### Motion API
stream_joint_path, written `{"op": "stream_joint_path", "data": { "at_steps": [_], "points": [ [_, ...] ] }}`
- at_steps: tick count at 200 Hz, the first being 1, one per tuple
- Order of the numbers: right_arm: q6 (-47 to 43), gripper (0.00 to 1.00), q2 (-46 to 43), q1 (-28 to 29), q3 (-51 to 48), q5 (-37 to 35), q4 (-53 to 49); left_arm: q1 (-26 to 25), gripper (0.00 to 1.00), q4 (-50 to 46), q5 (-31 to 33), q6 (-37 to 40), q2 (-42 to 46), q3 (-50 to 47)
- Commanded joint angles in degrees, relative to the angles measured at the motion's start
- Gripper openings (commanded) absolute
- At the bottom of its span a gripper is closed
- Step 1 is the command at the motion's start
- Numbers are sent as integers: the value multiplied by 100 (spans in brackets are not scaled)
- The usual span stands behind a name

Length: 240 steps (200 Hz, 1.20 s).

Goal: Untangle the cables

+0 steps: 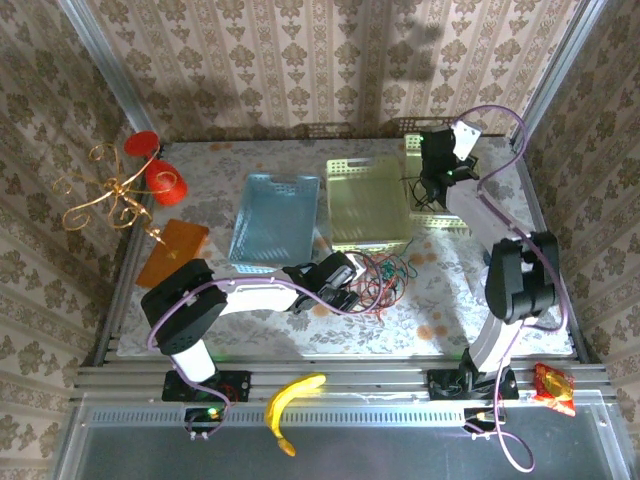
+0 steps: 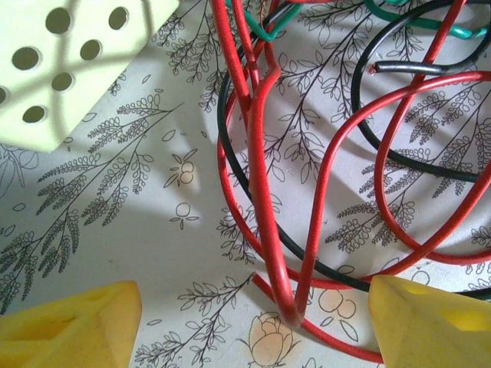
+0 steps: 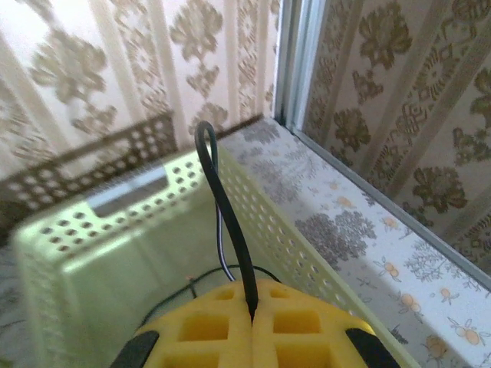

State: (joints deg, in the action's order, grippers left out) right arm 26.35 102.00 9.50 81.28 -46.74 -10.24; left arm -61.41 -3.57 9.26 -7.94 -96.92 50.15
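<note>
Wide-open left gripper (image 2: 253,330) straddles a red cable (image 2: 259,192) loop stretching ahead; right gripper (image 3: 252,316) pinches a black cable (image 3: 228,207) near the table's (image 3: 360,238) far right corner.

The red cable (image 2: 261,192) between the jaws of the left gripper (image 2: 257,299) has a smooth, glossy plastic sheath, and the tablecloth (image 2: 153,230) beneath them is matt. The black cable (image 3: 234,230) nipped in the jaws of the right gripper (image 3: 252,307) looks smooth and faintly shiny.

2 arms, white links w/ black joints: left arm (image 1: 250,292), right arm (image 1: 520,280). Thin purple cable (image 1: 491,107) loops along each. Left hand (image 2: 253,322): yellow wedge fingers (image 2: 69,326). Right hand (image 3: 252,310): yellow, square recesses, black sides.
</note>
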Motion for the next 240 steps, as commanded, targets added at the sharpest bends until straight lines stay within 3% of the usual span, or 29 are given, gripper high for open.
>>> {"op": "stream_joint_path", "data": {
  "at_steps": [1, 19, 39, 84, 116, 140, 160, 209, 240],
  "points": [
    [495, 0, 191, -63, 329, -438, -729, 21, 80, -117, 100, -32, 243, -35],
    [816, 1, 420, -72, 557, -639, -1404, 19, 80, -123, 120, -33, 286, -75],
    [969, 1, 699, -122, 752, -366, -1946, 21, 81, -126, 87, -10, 282, -76],
    [716, 1, 1033, -215, 838, 1308, -2180, 21, 82, -162, 76, -19, 305, -76],
    [521, 5, 666, -237, 347, 2135, -1457, 16, 82, -127, 145, -2, 366, -105],
    [603, 31, 528, -247, 371, 2069, -1657, 23, 83, -82, 175, 12, 384, -86],
    [661, 42, 295, -247, 312, 1756, -1818, 18, 83, -61, 114, 16, 394, -67],
    [655, 45, -843, -105, -367, 1662, -1746, 24, 84, 5, 103, 80, 442, -108],
    [618, 45, -1841, 468, -1134, 1994, -1972, 54, 84, 83, 62, 150, 464, -105]
  ]
}}
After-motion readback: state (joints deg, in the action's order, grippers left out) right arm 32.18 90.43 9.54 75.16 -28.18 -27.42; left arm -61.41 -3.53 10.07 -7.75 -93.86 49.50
